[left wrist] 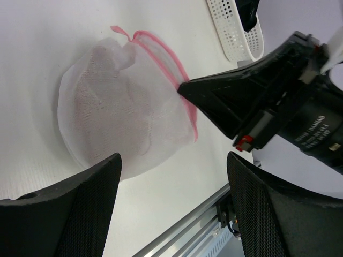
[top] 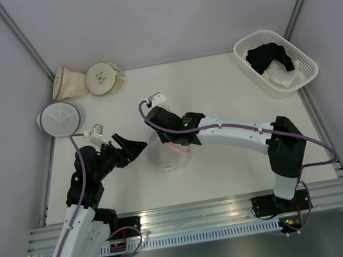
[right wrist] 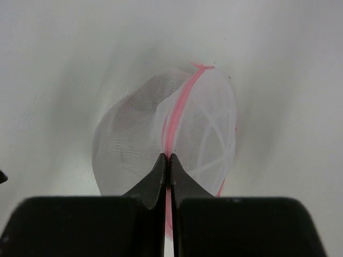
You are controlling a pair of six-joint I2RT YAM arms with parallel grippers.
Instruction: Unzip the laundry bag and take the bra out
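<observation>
The laundry bag (top: 165, 155), a white mesh dome with a pink zipper rim, stands on edge on the table centre. It also shows in the left wrist view (left wrist: 115, 118) and the right wrist view (right wrist: 134, 139). My right gripper (top: 172, 142) is shut on the pink rim (right wrist: 177, 115), its fingertips (right wrist: 163, 168) pinched together on it. My left gripper (top: 137, 148) is open and empty just left of the bag, its pads (left wrist: 86, 209) wide apart. Only a faint reddish shade shows through the mesh; the bra itself is hidden.
A white basket (top: 276, 61) with a black garment and white cloth stands at the back right. Two beige round pouches (top: 89, 80) lie at the back left, with a grey-blue rimmed mesh pouch (top: 59, 118) below them. The metal rail (top: 198, 212) runs along the near edge.
</observation>
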